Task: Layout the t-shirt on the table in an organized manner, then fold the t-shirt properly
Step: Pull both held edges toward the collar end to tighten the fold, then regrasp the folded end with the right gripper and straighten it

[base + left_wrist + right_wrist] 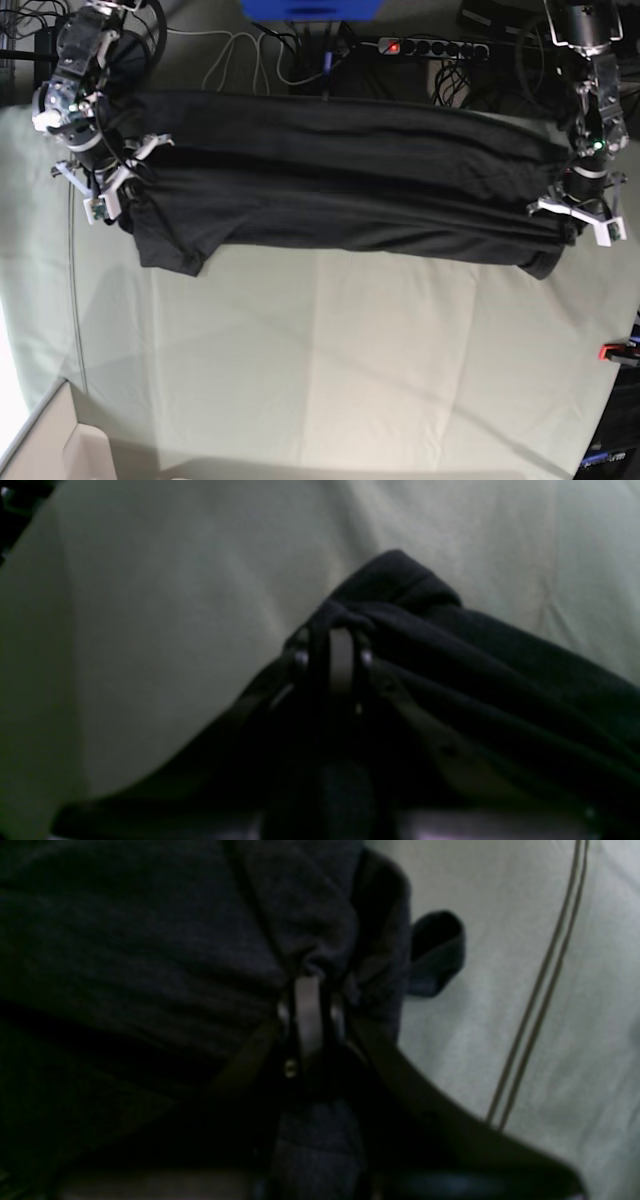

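Now my left tool (578,207) and right tool (105,180) each pinch an end of the shirt (340,190), stretched taut across the far side of the surface (330,360), probably so it lands flat for folding.

Power strip (430,47), white cables (245,55)

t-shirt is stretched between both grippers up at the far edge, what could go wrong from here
1. The t-shirt is bunched in long folds; laid down like this, it would probably land creased.
2. The left gripper and right gripper each pinch only a small gather of fabric, so a hard pull might slip one end free.
3. The shirt hangs near the far edge of the table, beside cables; drifting back, it could snag.
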Controlling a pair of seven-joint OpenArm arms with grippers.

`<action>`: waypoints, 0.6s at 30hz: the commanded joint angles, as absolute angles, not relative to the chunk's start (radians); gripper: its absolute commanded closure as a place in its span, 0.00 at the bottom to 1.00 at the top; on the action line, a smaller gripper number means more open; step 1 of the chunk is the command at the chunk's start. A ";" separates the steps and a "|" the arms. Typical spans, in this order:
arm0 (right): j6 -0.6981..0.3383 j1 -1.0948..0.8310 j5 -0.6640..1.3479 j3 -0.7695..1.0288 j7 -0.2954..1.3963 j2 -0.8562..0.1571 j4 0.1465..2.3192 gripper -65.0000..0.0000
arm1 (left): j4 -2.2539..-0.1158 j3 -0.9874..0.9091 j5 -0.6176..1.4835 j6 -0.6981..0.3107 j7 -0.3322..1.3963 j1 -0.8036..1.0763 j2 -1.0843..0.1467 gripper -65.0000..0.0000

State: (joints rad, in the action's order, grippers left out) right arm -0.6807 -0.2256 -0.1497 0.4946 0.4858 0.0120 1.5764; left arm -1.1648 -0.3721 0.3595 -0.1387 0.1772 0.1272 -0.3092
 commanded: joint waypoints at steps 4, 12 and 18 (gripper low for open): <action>-0.698 -0.246 -0.143 0.435 0.469 -0.022 1.563 1.00 | -1.176 -0.372 0.354 -0.133 0.153 0.122 -0.320 0.99; -0.698 -0.248 -0.145 0.414 0.469 -0.035 1.517 1.00 | -1.138 -0.372 0.352 -0.133 0.154 0.136 -0.305 0.97; -0.698 -0.251 -0.147 0.412 0.472 -0.054 1.515 1.00 | -1.147 -0.374 0.352 -0.133 0.220 0.154 -0.306 0.63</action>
State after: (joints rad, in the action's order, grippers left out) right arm -0.6804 -0.2504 -0.1497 0.4084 0.4789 -0.0418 1.5005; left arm -1.1313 -0.3687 0.3489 -0.1345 0.2287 0.1535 -0.2886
